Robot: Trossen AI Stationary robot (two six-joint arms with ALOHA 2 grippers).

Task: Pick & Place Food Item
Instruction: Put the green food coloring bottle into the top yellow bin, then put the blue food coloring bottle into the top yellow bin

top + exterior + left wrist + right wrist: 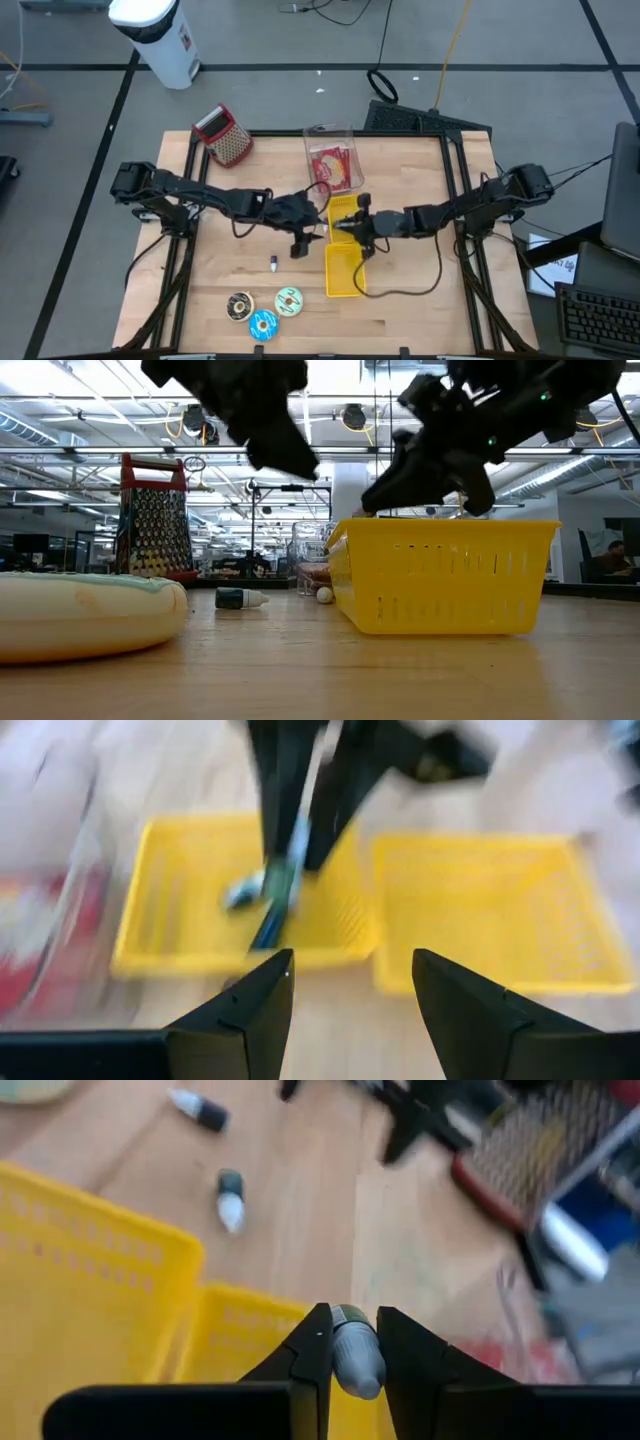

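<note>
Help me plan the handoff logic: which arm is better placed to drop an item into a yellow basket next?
The right. Its claw is shut on a small grey item directly above the yellow baskets. The left claw is open and empty, beside the baskets.

Light falls evenly from above onto my wooden table [250, 270], bright and flat, and my arms cast only faint, soft shadows beneath them. Level across the table, rows of ceiling lamps [200, 420] glare toward twelve o'clock, so both my arms read as near-black shapes against them. The pale disc [90, 615] at nine o'clock is soft, too near the lens, while the yellow basket [450, 575] stays crisp. From my left wrist everything is smeared by motion blur, baskets included; only my own fingers [250, 1015] are sharp. My right wrist's picture is softly blurred across the table.
</note>
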